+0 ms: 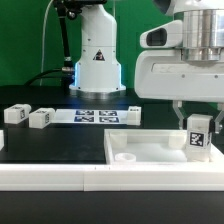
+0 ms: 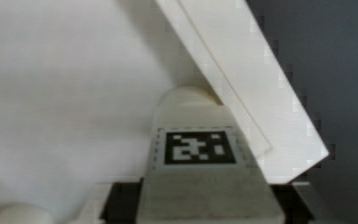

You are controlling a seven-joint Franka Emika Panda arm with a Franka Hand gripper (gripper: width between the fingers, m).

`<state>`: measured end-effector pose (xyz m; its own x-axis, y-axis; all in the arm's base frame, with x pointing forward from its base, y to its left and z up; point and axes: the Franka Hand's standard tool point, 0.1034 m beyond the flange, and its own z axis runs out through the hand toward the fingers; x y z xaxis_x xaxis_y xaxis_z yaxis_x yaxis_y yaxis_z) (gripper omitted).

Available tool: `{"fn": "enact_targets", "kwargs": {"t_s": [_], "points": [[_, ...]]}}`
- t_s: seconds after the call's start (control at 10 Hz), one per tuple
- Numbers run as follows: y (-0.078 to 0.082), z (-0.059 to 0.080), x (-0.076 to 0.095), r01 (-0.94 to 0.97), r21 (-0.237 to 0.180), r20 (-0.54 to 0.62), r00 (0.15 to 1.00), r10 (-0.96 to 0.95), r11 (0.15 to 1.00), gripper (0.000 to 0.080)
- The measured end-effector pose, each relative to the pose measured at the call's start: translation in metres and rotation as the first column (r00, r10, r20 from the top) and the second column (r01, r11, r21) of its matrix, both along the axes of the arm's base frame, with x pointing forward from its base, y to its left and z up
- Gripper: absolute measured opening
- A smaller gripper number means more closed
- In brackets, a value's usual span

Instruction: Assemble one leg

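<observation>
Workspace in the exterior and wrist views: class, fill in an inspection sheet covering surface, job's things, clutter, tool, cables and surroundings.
Surface: black table with a white rail along the front edge.
Job's things: one leg upright in the tool over the large white board, its tag facing the camera; two more legs lie loose at the exterior view's left.
Clutter: nothing seen; the marker board lies flat at the back.
Tool: tool shut on the leg; wrist view shows the tagged leg between the fingers.
Cables: a dark cable hangs behind.
Surroundings: white robot base, green wall.
</observation>
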<state>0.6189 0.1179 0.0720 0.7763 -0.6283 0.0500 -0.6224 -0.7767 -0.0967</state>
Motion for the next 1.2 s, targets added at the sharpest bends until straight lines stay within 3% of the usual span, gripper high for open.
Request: {"fn": "enact_targets", "kwargs": {"t_s": [0.3,0.7,0.9,1.2], "points": [[0.0026,-0.0008,-0.0002,0.263,0.027,0.000,0.965,-0.263,0.964,0.0290],[0.0042,-0.0008,0.0004,0.663,0.065,-0.044,0.749,-0.662,0.746,0.0290],[0.0034,-0.0010,-0.0001,0.823,0.073,-0.078,0.568,-0.819,0.564,0.0291],[0.0020,-0.0007,0.0002,0.857,0.082,-0.097,0.515,-0.852,0.509,0.0291]]}}
